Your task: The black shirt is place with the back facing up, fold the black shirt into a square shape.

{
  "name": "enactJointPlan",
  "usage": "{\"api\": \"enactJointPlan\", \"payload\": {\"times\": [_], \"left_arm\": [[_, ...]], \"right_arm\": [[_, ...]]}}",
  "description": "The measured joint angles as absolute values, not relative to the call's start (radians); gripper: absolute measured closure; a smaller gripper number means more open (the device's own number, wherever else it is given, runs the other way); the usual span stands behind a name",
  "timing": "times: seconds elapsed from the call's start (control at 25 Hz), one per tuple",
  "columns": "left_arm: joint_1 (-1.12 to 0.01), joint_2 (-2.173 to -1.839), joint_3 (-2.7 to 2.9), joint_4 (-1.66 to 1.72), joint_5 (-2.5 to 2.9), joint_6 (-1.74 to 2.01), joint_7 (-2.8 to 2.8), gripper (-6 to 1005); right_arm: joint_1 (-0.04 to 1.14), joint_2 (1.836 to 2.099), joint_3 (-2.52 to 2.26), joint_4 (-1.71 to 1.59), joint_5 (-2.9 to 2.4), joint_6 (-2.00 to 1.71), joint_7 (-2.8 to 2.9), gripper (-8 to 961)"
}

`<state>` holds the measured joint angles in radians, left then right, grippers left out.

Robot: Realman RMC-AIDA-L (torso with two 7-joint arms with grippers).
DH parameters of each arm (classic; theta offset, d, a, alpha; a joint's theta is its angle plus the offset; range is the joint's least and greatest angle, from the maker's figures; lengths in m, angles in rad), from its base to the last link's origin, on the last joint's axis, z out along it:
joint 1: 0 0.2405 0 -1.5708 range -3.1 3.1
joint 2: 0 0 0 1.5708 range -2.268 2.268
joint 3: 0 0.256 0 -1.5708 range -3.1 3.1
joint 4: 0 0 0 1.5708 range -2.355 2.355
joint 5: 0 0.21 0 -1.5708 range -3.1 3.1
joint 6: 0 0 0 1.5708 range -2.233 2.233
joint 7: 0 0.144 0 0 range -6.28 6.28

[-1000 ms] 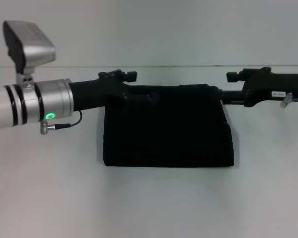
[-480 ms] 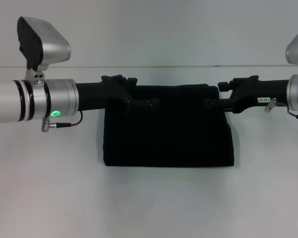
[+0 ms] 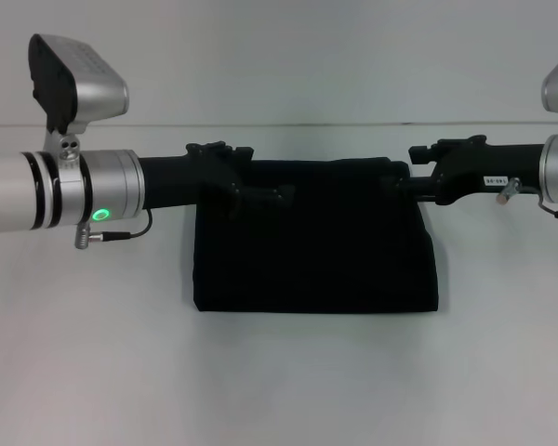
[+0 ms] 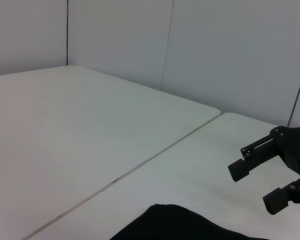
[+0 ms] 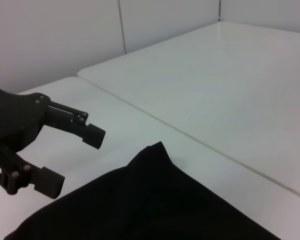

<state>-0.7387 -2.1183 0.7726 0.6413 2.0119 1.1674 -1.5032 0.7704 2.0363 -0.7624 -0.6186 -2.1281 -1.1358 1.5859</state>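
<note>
The black shirt [image 3: 316, 251] lies folded into a wide rectangle in the middle of the white table, with no lettering showing. My left gripper [image 3: 260, 172] hovers at the shirt's far left corner, and the right wrist view shows this left gripper [image 5: 74, 159] open, with nothing between its fingers. My right gripper [image 3: 407, 170] is at the far right corner; in the left wrist view the right gripper [image 4: 254, 187] is also open and holds nothing. A corner of the shirt [image 4: 180, 225] shows just below it. The shirt's other far corner [image 5: 140, 200] lies flat on the table.
The white table [image 3: 279, 381] has a seam [image 4: 140, 165] running behind the shirt. A pale wall [image 3: 279, 56] stands beyond the table's far edge.
Both arms have shifted inward toward the shirt's far corners; the right gripper reached furthest over the cloth half a second ago and has drawn back slightly. The shirt has not moved.
</note>
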Motion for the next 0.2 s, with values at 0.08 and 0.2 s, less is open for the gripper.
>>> {"api": "enactJointPlan", "payload": {"times": [0.08,0.2], "left_arm": [[-0.738,-2.118,0.772,0.641,2.012,1.167,-1.503,48],[-0.738,-2.119,0.772,0.641,2.013,1.167,-1.503,48]], "right_arm": [[0.769,2.036,-0.762,-0.619,-2.123,-1.139,1.586,205],[0.769,2.036,-0.762,-0.62,-2.121,-1.142,1.586,205]]}}
